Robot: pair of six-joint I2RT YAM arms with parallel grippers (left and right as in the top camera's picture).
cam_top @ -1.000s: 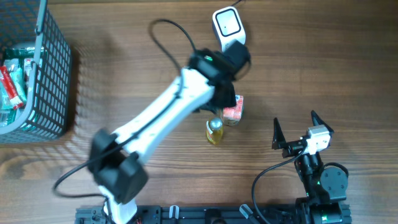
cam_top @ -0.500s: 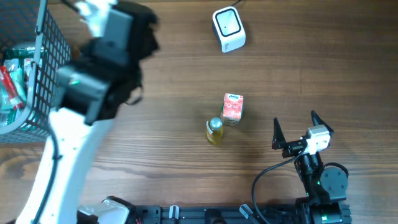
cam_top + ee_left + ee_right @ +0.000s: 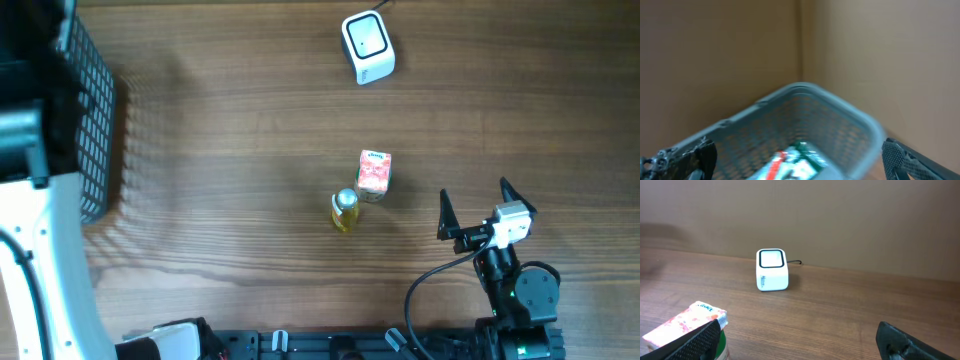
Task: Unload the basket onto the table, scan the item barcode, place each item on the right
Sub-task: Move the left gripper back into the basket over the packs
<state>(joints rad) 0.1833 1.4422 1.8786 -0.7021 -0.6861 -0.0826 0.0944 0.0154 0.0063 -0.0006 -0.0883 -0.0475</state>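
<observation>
Left arm (image 3: 40, 250) swung away from the table's (image 3: 250, 120) middle to the basket (image 3: 95, 130) at the left edge.

The left gripper (image 3: 797, 162) is held above the basket, jaws spread wide with nothing between them, and blurred packets (image 3: 800, 150) are seen below it. The carton (image 3: 374, 173) has been left near the table's middle, slightly towards the right edge, with the bottle (image 3: 344, 210) just beside it on the near-left side. The scanner (image 3: 367, 45) is set at the far edge, well apart from both. The right gripper (image 3: 473, 190) is parked by the near right corner, jaws likewise spread wide and empty.
</observation>
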